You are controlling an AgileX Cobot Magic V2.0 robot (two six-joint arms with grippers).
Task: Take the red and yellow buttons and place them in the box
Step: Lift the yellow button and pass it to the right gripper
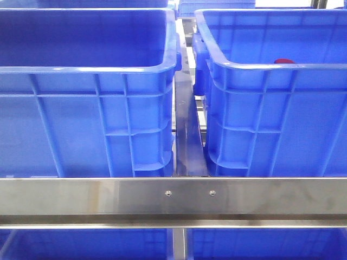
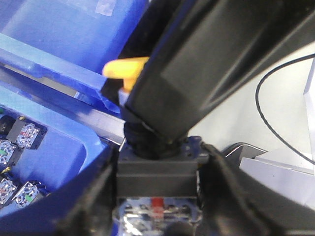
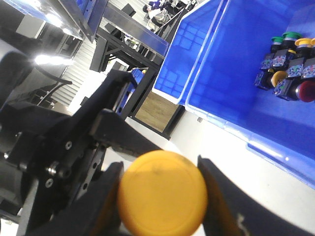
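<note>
My right gripper [image 3: 160, 199] is shut on the yellow button [image 3: 161, 189], its domed cap facing the camera. That cap also shows in the left wrist view [image 2: 122, 69], beside the black right arm [image 2: 211, 64]. My left gripper [image 2: 156, 184] is shut on a button unit's black body [image 2: 156, 172] with a clear contact block; its cap is hidden behind the right arm. A red button [image 3: 306, 91] lies among several buttons in a blue crate [image 3: 231, 78]. In the front view a red dome [image 1: 283, 61] peeks over the right crate's rim [image 1: 271, 66]. Neither gripper shows in the front view.
Two big blue crates stand side by side, the left one [image 1: 81, 70] beside the right, with a narrow gap [image 1: 187, 124] between them. A steel rail [image 1: 173, 195] runs across in front. A crate [image 2: 69, 147] holds several switch units. A black cable [image 2: 275, 128] lies on a white surface.
</note>
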